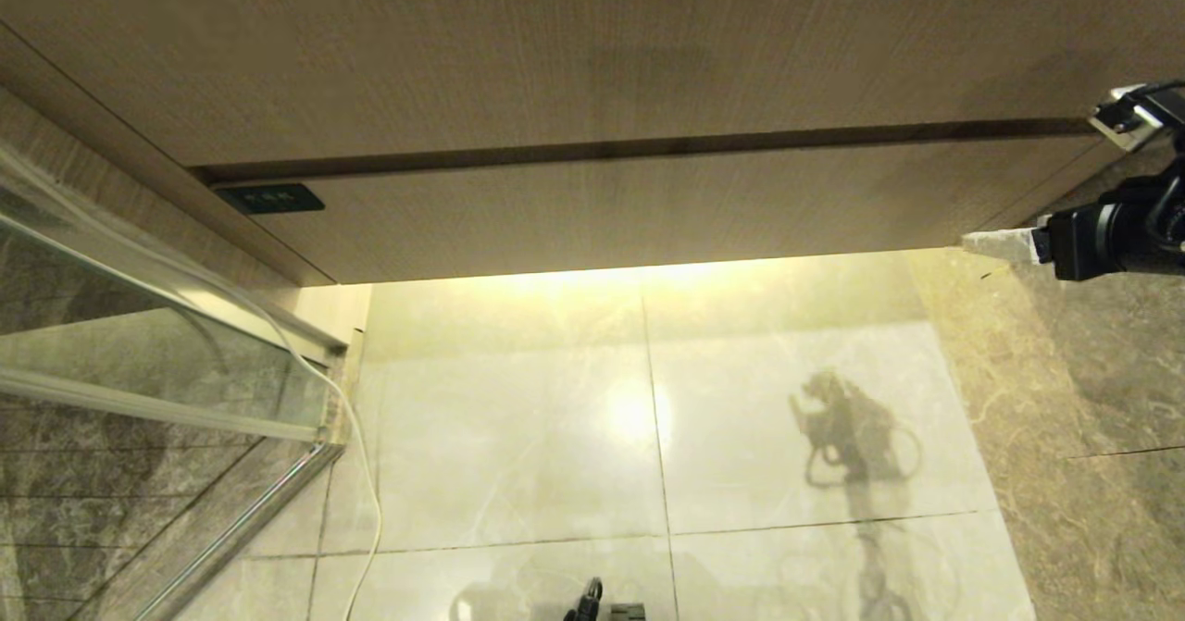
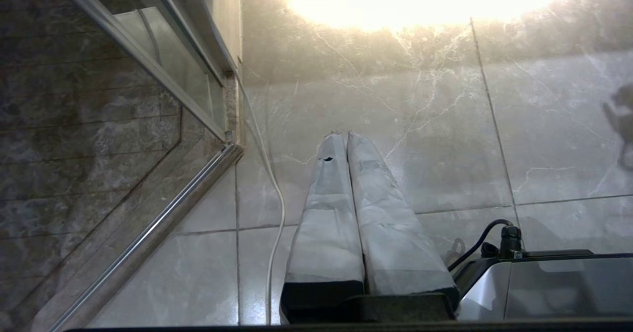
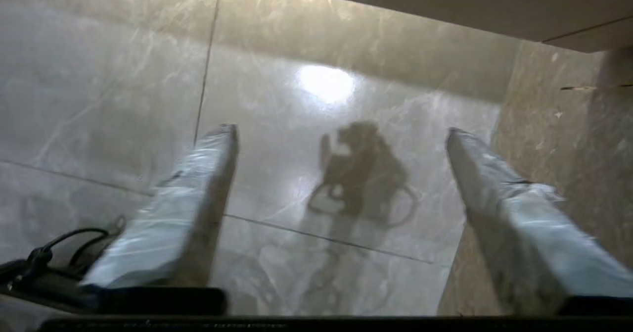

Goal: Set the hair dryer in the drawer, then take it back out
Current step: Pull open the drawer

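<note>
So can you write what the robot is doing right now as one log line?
drawer: light-brown wood-grain drawer closed | hair dryer: not in view | right gripper: open, empty, above glossy tile floor | left gripper: shut, parked

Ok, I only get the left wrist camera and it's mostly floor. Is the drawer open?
Observer: No. In the head view the drawer looks shut, its front in line with the panel above it.
Operator: Where's the other tool?
Observer: The right tool is at the drawer's right end, open and holding nothing.
Operator: And the hair dryer?
Observer: It isn't in any of the three views.
</note>
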Tool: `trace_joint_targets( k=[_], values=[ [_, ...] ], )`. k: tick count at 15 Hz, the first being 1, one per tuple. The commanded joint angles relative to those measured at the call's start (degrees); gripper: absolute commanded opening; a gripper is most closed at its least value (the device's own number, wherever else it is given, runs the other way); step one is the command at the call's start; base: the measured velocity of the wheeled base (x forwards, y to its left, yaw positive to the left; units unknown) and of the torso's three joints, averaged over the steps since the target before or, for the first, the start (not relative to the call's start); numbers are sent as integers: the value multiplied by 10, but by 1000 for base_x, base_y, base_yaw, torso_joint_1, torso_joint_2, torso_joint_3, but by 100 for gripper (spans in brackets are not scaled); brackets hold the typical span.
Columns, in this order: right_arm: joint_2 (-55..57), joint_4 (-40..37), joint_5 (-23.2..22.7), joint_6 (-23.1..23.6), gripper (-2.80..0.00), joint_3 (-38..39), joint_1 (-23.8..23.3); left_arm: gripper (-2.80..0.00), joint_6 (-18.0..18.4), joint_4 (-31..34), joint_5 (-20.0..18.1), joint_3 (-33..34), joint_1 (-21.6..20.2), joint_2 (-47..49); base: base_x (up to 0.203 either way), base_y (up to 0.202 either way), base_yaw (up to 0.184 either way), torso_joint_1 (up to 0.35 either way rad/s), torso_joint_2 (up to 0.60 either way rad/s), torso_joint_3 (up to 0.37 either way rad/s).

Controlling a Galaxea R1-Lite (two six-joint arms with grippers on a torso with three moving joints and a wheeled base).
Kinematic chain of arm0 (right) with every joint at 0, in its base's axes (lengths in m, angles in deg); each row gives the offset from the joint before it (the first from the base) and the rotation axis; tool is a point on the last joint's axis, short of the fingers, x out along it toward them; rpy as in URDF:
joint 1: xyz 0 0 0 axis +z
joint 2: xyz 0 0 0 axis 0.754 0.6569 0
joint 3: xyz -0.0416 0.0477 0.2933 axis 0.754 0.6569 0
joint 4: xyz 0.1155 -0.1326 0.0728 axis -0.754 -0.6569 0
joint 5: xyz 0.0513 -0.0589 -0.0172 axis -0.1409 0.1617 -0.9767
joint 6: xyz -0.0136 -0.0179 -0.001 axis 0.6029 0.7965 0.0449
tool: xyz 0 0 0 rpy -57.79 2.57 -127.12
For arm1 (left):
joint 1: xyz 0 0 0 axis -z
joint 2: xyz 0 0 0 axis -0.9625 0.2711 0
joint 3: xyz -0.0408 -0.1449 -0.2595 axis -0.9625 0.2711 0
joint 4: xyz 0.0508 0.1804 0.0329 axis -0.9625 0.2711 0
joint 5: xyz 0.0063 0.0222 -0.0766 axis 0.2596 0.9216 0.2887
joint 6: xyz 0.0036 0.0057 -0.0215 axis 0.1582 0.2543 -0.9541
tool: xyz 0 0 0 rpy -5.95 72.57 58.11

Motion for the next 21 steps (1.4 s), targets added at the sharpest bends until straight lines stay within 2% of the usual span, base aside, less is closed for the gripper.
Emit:
trace_joint_targets(
  k=[1, 5, 7, 9, 12, 16, 19, 21],
  values=[
    [-68, -15, 1, 30, -280, 33, 11, -280, 0, 0, 0, 0, 0, 0, 0, 0, 0, 0, 0, 0],
    [-156, -68, 1, 93, -280, 76, 38, -280, 0, 0, 0, 1, 0, 0, 0, 0, 0, 0, 0, 0],
    [-191, -70, 14, 123, -280, 96, 56, -280, 0, 0, 0, 0, 0, 0, 0, 0, 0, 0, 0, 0],
    [-216, -67, 44, 206, -280, 98, 74, -280, 1, 0, 0, 0, 0, 0, 0, 0, 0, 0, 0, 0],
    [-233, -32, 51, 315, -280, 105, 100, -280, 0, 0, 0, 0, 0, 0, 0, 0, 0, 0, 0, 0],
    [-234, 89, 52, 454, -280, 139, 175, -280, 1, 0, 0, 0, 0, 0, 0, 0, 0, 0, 0, 0],
    [-199, 166, 48, 472, -280, 167, 216, -280, 0, 0, 0, 1, 0, 0, 0, 0, 0, 0, 0, 0],
    [-170, 167, 38, 486, -280, 157, 223, -280, 0, 0, 0, 1, 0, 0, 0, 0, 0, 0, 0, 0]
  ],
)
